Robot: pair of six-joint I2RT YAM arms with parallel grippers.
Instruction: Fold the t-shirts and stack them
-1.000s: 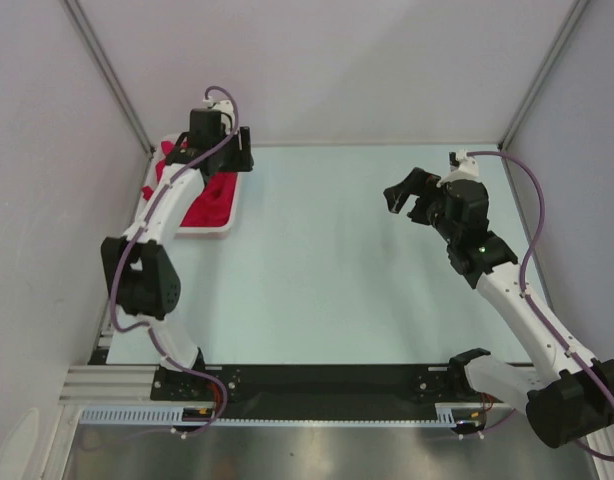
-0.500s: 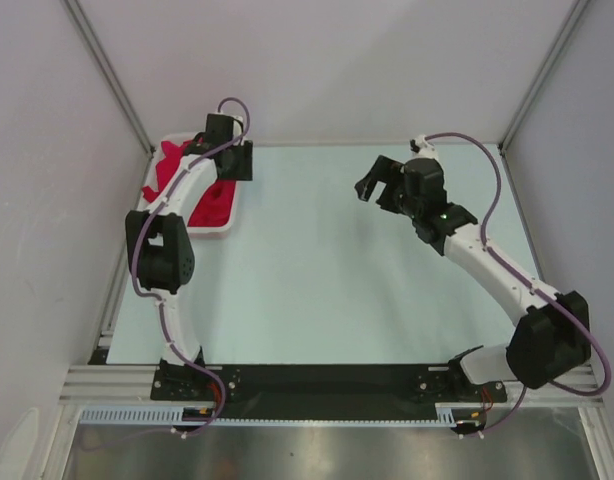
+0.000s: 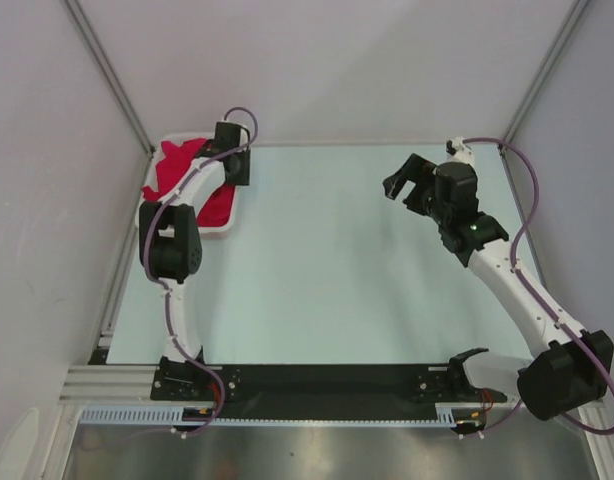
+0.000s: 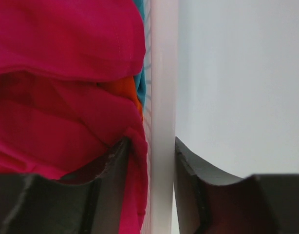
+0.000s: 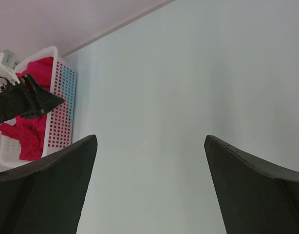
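Crimson red t-shirts (image 3: 177,165) lie heaped in the white lattice basket (image 3: 227,222) at the far left. In the left wrist view the red cloth (image 4: 62,73) fills the left side, with orange (image 4: 125,90) and teal (image 4: 141,87) cloth beneath it. My left gripper (image 3: 230,165) (image 4: 150,144) straddles the basket's right wall (image 4: 163,73). One finger is inside against a red fold, the other outside, closing on wall and cloth. My right gripper (image 3: 407,185) (image 5: 149,141) is wide open and empty above the table's far right.
The right wrist view shows the basket (image 5: 62,112) with red shirts (image 5: 28,131) far to the left, my left gripper (image 5: 37,100) at its rim. Grey walls and metal posts enclose the table at the back and sides.
My left arm has moved down, its gripper lowering onto the basket's right wall. My right arm swung left, then back to the right.
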